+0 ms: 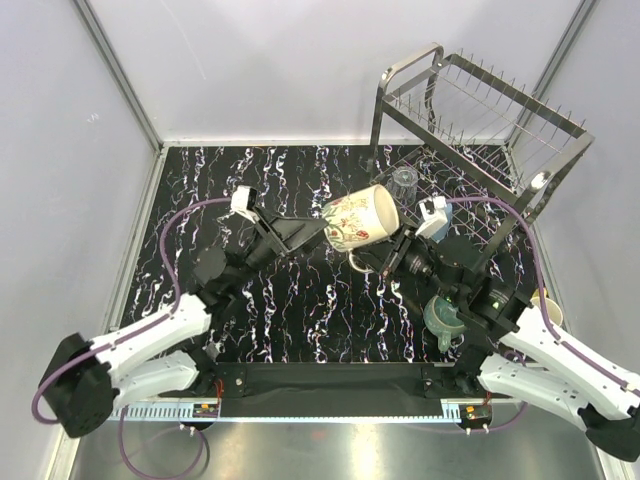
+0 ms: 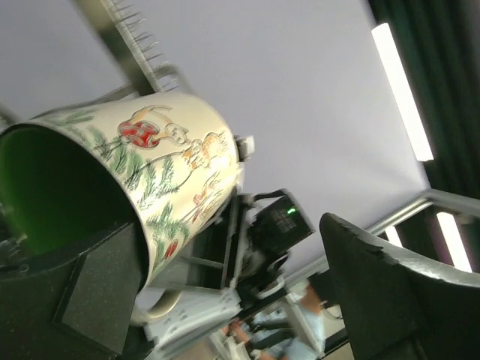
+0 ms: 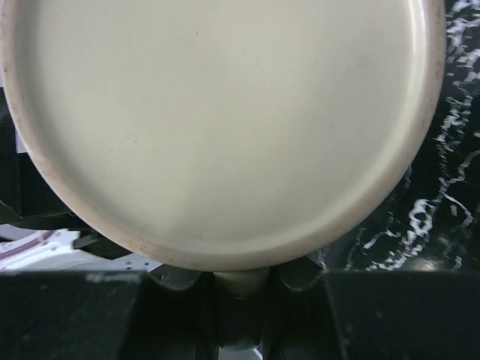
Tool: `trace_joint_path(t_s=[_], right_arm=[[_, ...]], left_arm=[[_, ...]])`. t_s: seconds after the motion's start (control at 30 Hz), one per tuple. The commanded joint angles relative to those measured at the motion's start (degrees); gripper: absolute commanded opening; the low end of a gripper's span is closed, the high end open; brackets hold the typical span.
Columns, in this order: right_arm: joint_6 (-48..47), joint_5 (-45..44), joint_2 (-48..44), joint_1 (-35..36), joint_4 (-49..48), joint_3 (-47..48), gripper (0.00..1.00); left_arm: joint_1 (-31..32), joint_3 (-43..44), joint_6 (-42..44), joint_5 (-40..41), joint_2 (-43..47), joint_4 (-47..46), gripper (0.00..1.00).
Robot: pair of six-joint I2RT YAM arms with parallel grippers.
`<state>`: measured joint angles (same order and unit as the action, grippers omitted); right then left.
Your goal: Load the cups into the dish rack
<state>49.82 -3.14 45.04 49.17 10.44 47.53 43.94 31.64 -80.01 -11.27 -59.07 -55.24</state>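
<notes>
1. Cream mug (image 1: 362,218) with the green inside is up in the air over the middle of the table (image 1: 300,320), tipped on its side between the two arms.
2. Right gripper (image 3: 240,285) is clamped on the mug's handle, and the mug's base fills its whole camera.
3. Left gripper (image 1: 315,230) is at the mug's mouth with its jaws spread wide. One finger looks to be just inside the rim and the other is well clear, so it's not gripping anything.
4. Dish rack (image 1: 480,110) sits at the far right, and I can't see any cup on its top tier.
5. Glass (image 1: 404,184) stands right at the rack's near corner; I can't tell if it's inside the lower tier.
6. Teal mug (image 1: 443,318) and yellow mug (image 1: 549,308) are down by the right arm, not loaded.
7. I'd say it's early days, with nothing clearly racked yet.
</notes>
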Motion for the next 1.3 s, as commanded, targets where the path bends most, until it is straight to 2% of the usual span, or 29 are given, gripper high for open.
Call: trace_joint_path(t_s=[0.0,0.03,0.1,0.13,0.23,0.37,0.63,0.77,1.03,1.27], right_arm=[[-4.64,-17.41,-2.50,-0.92,5.36,2.04,0.00],[-5.17,-19.00,-2.50,-0.83,8.78,2.30,0.00],[-6.49,-24.18,-1.71,-0.92,12.40,3.09,0.00],[-7.01,-25.94,-1.01,-0.83,15.46,3.62,0.00],[-7.20,-33.32,2.68,-0.83,21.70,4.94,0.00],[-3.96,-42.27,8.56,-0.91,27.52,6.70,0.00],[-1.84,-50.65,14.99,-0.91,31.75,8.72,0.00],[2.81,-55.74,18.67,-0.92,36.31,10.13,0.00],[-2.08,-53.82,23.60,-5.48,31.76,10.75,0.00],[-6.74,-50.13,22.90,-12.25,27.28,9.69,0.00]], left_arm=[[-3.42,0.09,8.62,-7.53,7.73,13.63,0.99],[-5.34,0.35,12.90,-7.54,9.22,23.07,0.99],[-6.85,2.54,17.93,-4.49,14.32,34.44,0.99],[-7.64,3.60,22.65,-2.55,17.38,45.38,0.99],[-7.82,7.03,29.09,5.19,22.13,58.71,0.99],[-8.00,7.39,32.19,7.49,25.58,62.45,0.99],[-8.00,6.69,33.60,4.68,25.93,64.03,0.99],[-8.00,6.77,33.69,3.62,26.11,64.12,0.99],[-8.00,7.03,34.83,3.09,27.25,66.31,0.99],[-8.00,7.74,35.89,3.27,28.31,68.60,0.99]])
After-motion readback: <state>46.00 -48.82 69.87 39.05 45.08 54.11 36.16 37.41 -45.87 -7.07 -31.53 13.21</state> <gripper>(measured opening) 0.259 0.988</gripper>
